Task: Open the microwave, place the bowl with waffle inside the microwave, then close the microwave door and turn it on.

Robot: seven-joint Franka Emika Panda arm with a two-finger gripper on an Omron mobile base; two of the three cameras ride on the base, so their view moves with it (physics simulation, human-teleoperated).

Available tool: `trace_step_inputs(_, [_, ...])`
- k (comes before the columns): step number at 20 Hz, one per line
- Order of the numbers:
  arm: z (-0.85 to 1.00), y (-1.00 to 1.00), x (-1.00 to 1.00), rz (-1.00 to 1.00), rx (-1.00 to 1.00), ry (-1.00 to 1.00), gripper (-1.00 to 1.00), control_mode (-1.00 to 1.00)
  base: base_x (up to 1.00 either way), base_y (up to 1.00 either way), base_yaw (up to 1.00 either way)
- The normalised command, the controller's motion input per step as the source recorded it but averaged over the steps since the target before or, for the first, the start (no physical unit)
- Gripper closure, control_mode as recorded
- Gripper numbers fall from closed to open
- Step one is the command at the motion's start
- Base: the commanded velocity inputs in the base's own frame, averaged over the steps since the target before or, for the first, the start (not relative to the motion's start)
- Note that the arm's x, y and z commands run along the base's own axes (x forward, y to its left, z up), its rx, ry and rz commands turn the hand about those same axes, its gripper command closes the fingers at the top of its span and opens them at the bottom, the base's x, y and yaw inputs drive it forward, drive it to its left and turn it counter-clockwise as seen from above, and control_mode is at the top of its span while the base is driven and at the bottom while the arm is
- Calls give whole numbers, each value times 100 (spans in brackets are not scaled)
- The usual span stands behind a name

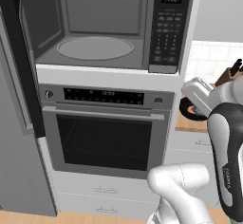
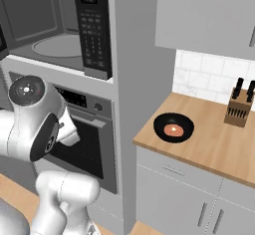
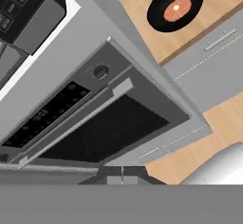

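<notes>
1. The microwave [image 1: 95, 28] stands open above the oven [image 1: 107, 133]; its grey cavity and round turntable [image 1: 95, 48] are bare.
2. The door [image 1: 19, 61] is swung out to the left of the microwave, seen edge-on, and reaches down past the top of the oven.
3. The keypad [image 2: 93, 30] sits on the right side of the microwave, with a small display at its top.
4. The bowl [image 2: 174, 127] rests on the wooden counter [image 2: 219, 139] to the right of the microwave and lower, near the counter's front edge. The orange-brown waffle [image 2: 174, 130] lies in its middle.
5. A knife block [image 2: 238, 110] stands on the same counter, further right of the microwave, by the tiled wall.
6. The gripper [image 3: 122, 174] has its fingertips pressed together and holds nothing. It points towards the oven below the microwave, well apart from the bowl.
</notes>
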Motion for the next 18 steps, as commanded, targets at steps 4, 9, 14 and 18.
trace_step_inputs(4, [-50, -100, 0, -28, 0, 2, 100, -100, 0, 0, 0])
trace_step_inputs(9, [-34, -100, 0, -24, 0, 2, 100, -100, 0, 0, 0])
trace_step_inputs(14, [-12, -100, 0, -7, 1, 4, 100, -100, 0, 0, 0])
trace_step_inputs(18, [-10, -100, 0, 0, 1, 5, -100, -100, 0, 0, 0])
